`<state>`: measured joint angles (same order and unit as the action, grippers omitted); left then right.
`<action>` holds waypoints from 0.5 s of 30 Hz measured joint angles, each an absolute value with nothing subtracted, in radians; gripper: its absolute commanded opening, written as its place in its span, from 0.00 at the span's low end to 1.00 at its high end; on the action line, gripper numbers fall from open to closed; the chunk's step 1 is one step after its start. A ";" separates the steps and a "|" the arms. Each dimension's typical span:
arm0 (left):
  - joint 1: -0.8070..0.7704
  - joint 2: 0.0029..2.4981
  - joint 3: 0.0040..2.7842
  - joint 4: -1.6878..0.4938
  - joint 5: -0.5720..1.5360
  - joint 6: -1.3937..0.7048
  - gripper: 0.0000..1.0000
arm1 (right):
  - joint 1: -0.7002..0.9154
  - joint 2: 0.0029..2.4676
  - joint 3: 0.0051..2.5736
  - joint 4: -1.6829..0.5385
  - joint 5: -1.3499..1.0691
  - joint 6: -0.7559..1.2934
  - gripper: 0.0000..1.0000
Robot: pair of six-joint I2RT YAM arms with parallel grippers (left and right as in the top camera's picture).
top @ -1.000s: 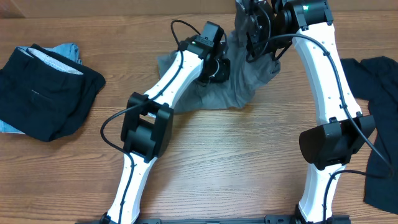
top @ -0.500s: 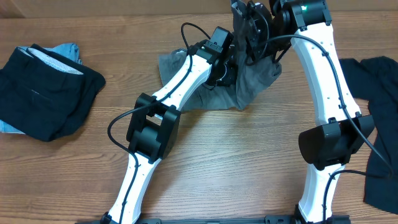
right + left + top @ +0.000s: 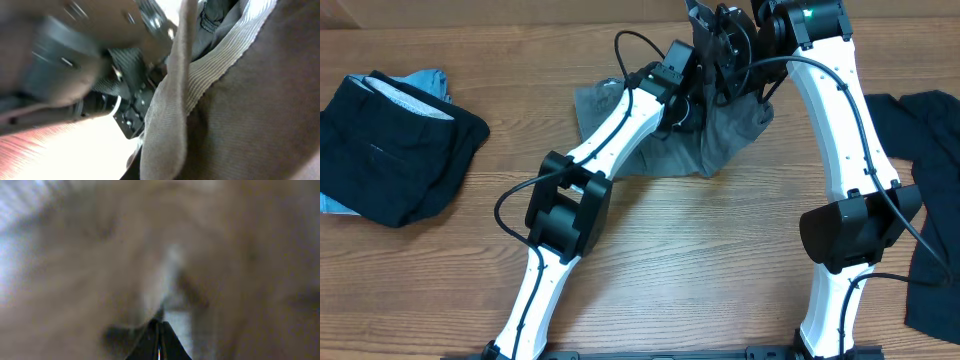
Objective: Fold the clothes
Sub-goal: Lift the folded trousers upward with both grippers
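Observation:
The grey garment (image 3: 725,130) hangs bunched at the back middle of the wooden table (image 3: 700,260), with its left edge lying on the wood. My right gripper (image 3: 720,48) is shut on its top and holds it up. In the right wrist view the garment's ribbed hem (image 3: 220,55) drapes over my fingers and hides them. My left gripper (image 3: 686,92) is pushed into the cloth just left of and below the right one. In the left wrist view its tips (image 3: 159,330) are closed together, with blurred grey cloth (image 3: 75,280) filling the frame.
A black garment (image 3: 395,150) lies on a light-blue one (image 3: 432,80) at the far left. Another black garment (image 3: 932,160) lies at the right edge. The left arm's black wrist (image 3: 125,75) is close beside the right gripper.
My left gripper has moved to the right, deeper into the grey garment and closer to the right gripper. The right gripper has stayed put, holding the garment.

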<state>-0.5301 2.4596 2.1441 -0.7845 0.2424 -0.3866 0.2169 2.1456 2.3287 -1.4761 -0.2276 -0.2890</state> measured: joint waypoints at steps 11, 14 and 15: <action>-0.498 2.469 2.175 -0.757 0.147 -0.392 0.04 | 0.217 2.146 2.329 -1.478 -0.228 -0.289 0.04; -0.504 2.505 2.175 -0.725 0.149 -0.415 0.04 | 0.216 2.146 2.329 -1.478 -0.228 -0.289 0.04; -0.505 2.524 2.176 -0.708 0.158 -0.420 0.04 | 0.217 2.146 2.329 -1.478 -0.227 -0.289 0.04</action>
<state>-0.5045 2.5237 2.1757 -0.7078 0.1577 -0.4202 0.2169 2.1456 2.3287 -1.4780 -0.2272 -0.2890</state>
